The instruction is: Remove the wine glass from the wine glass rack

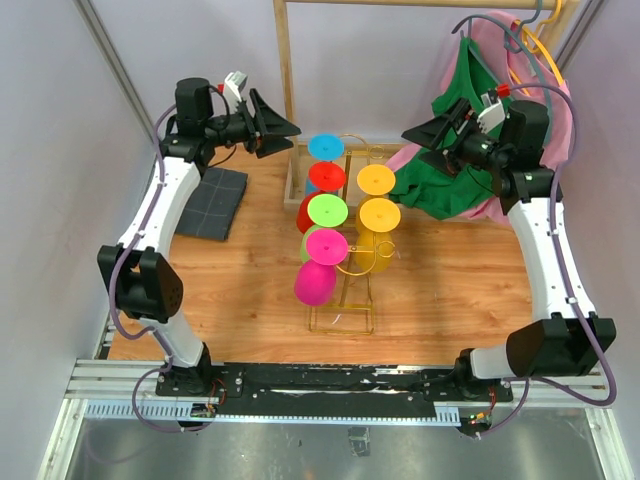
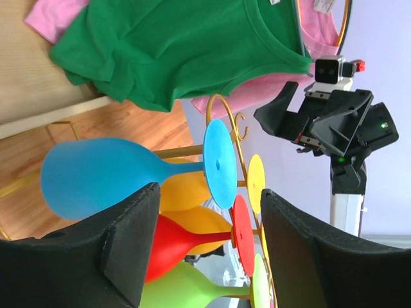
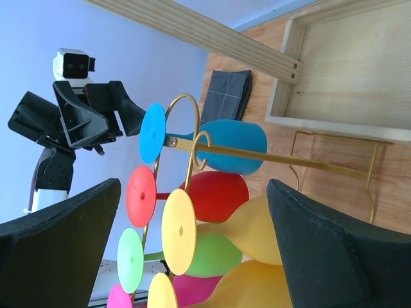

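The gold wire wine glass rack (image 1: pixel 345 300) stands mid-table. Wine glasses hang on it upside down: blue (image 1: pixel 325 147), red (image 1: pixel 327 177), green (image 1: pixel 326 210) and pink (image 1: pixel 326 245) on its left side, two yellow ones (image 1: pixel 376 180) on its right. My left gripper (image 1: pixel 288 137) is open and empty, raised left of the blue glass. My right gripper (image 1: pixel 413 147) is open and empty, raised right of the yellow glasses. The left wrist view shows the blue glass (image 2: pixel 96 183) and red glass (image 2: pixel 186 247) ahead of the open fingers. The right wrist view shows a yellow glass foot (image 3: pixel 178 231) between the open fingers.
A tall wooden clothes rail (image 1: pixel 285 60) stands at the back with its base frame (image 1: pixel 296 190) beside the rack. A green shirt (image 1: pixel 460 190) and a pink garment (image 1: pixel 560 120) hang behind the right arm. A dark grey cloth (image 1: pixel 212 200) lies at the left.
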{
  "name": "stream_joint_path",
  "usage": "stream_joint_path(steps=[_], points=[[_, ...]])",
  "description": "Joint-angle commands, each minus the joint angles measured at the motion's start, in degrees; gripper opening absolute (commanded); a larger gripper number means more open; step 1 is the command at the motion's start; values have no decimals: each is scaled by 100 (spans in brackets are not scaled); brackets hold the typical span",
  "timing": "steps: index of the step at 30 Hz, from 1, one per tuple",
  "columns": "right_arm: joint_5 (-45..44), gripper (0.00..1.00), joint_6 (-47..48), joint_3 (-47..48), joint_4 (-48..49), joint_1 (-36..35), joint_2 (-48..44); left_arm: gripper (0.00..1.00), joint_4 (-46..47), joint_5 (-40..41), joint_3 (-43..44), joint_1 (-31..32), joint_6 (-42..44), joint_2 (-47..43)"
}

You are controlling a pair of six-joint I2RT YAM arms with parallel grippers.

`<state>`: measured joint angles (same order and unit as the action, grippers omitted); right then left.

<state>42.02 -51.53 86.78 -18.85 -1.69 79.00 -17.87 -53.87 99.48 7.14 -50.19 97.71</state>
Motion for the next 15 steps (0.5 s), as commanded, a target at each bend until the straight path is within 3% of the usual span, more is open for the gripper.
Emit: stream_joint_path(steps=[1, 9, 15], points=[[13, 99, -125, -30, 356, 57, 15, 67, 323, -335, -29, 279, -220, 68], [-86, 99, -112, -211, 406, 55, -101, 54, 487, -401, -16, 429, -351, 194], [-122, 99, -112, -225, 404, 55, -130, 51, 444, -444, -82, 428, -342, 221]])
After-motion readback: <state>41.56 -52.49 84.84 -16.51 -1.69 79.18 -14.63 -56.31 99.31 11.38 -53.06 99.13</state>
